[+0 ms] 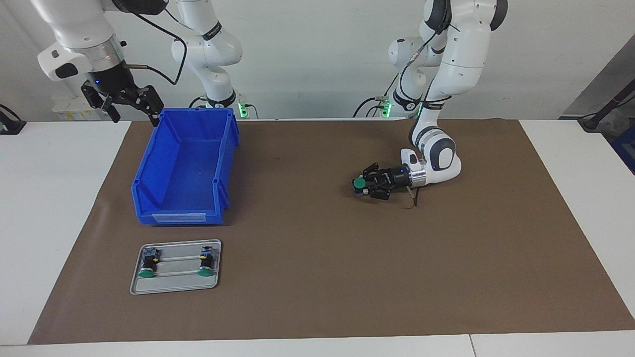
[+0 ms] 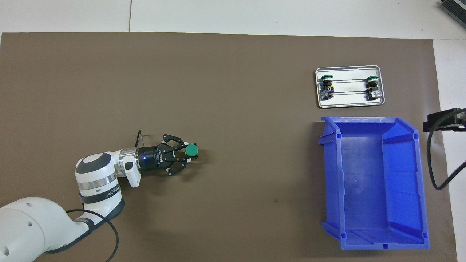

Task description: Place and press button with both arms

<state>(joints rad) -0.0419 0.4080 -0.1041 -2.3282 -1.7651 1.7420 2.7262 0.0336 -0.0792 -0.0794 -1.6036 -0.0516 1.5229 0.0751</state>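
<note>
**Green-capped button clamped low over the brown mat**

Green shows at the tip of the left gripper (image 1: pixel 361 187), whose fingers are clamped on the button (image 1: pixel 359 183), cap up, low over the brown mat (image 1: pixel 317 277) toward the left arm's end of the table. Its forearm slants steeply down, elbow raised high above the mat.

Only the facing view shows the whole right gripper (image 1: pixel 133 105): it hangs high, jaws spread wide and holding nothing, by the rim of the blue bin (image 1: pixel 149 183) nearest the robots. The overhead view catches just a dark edge of that arm, yet shows best the bin's bare floor and the two other buttons (image 2: pixel 326 77) lying on the metal tray (image 2: pixel 349 104), farther from the robots than the bin
</note>
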